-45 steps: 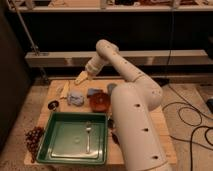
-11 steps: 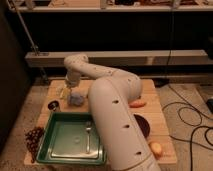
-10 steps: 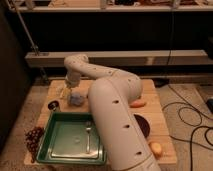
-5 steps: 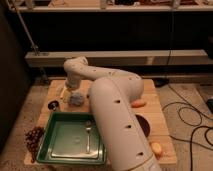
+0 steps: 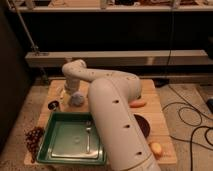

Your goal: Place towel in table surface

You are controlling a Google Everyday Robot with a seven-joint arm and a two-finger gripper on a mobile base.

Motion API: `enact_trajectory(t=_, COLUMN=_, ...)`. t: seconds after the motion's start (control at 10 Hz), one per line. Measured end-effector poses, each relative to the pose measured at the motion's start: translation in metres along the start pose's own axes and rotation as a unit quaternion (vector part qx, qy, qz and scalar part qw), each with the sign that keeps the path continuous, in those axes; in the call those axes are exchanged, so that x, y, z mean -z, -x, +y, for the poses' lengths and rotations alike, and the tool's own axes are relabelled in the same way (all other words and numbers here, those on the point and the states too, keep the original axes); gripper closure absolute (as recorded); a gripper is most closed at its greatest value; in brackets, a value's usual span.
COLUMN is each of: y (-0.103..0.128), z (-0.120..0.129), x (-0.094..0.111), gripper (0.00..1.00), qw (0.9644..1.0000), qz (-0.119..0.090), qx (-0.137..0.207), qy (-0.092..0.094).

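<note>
**Spotter:** Where's the towel?
**Me:** The towel (image 5: 61, 93) looks down on the table's (image 5: 153, 113) far left, right by my gripper (image 5: 75, 98). I can't tell if it's grasped or not. I judge it's the reaching step, and next I grasp it.
**Spotter:** Obstacles?
**Me:** The tray (image 5: 46, 134) is just beside it. The carrot (image 5: 137, 104) is well apart.

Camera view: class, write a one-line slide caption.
Gripper at the towel on the wooden table, just behind the green tray.
</note>
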Motion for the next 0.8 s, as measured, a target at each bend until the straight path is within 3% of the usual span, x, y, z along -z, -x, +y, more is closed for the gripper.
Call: enact_trajectory(t=0.8, y=0.003, z=-0.006, x=-0.016, gripper=0.21, qw=0.9999, qz=-0.015, qx=0.006, qy=0.003)
